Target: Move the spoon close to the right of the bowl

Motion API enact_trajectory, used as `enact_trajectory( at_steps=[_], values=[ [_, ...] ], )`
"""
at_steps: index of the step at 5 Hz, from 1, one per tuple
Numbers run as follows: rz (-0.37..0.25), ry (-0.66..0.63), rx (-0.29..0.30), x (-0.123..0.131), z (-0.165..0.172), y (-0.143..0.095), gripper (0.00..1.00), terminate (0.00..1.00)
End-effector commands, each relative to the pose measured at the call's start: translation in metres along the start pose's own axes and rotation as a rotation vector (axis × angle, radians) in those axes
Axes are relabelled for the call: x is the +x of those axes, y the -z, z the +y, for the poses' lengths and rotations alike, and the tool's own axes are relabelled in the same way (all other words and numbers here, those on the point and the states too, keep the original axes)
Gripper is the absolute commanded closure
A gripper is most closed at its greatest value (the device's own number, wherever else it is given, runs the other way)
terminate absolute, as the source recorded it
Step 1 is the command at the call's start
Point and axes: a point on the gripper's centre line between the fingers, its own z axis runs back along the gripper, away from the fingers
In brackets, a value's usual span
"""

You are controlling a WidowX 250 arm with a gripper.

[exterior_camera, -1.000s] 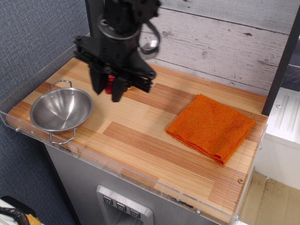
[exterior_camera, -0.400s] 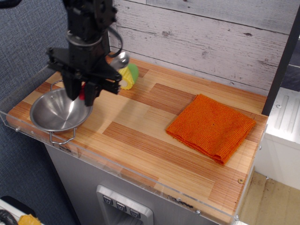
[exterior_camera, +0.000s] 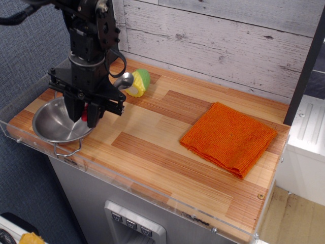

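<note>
The steel bowl [exterior_camera: 53,127] sits at the front left of the wooden counter, one wire handle toward me. My black gripper [exterior_camera: 83,116] hangs over the bowl's right rim, its fingers [exterior_camera: 94,113] pointing down. It is shut on the spoon's red handle [exterior_camera: 85,111], which shows between the fingers. The spoon's silver scoop [exterior_camera: 123,80] sticks up and to the right, beside the arm. Whether the spoon touches the bowl or the counter is hidden by the fingers.
A yellow-green toy corn [exterior_camera: 138,83] lies behind and to the right of the gripper. A folded orange cloth [exterior_camera: 228,137] lies on the right half of the counter. A clear plastic lip [exterior_camera: 127,185] edges the counter's front and left side; a plank wall stands behind.
My gripper has moved left and toward the front with the spoon, from beside the corn to over the bowl's right rim. The corn now shows almost in full.
</note>
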Motion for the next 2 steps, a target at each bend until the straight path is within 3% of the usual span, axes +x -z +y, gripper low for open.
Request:
enact_trajectory(
  at_steps=[1,2],
  values=[
    [0.014,0.043,0.014,-0.0063,-0.0170,0.0061,1.00,0.00],
    [0.023,0.049,0.017,-0.0092,-0.0236,0.0118,1.00,0.00]
  ],
)
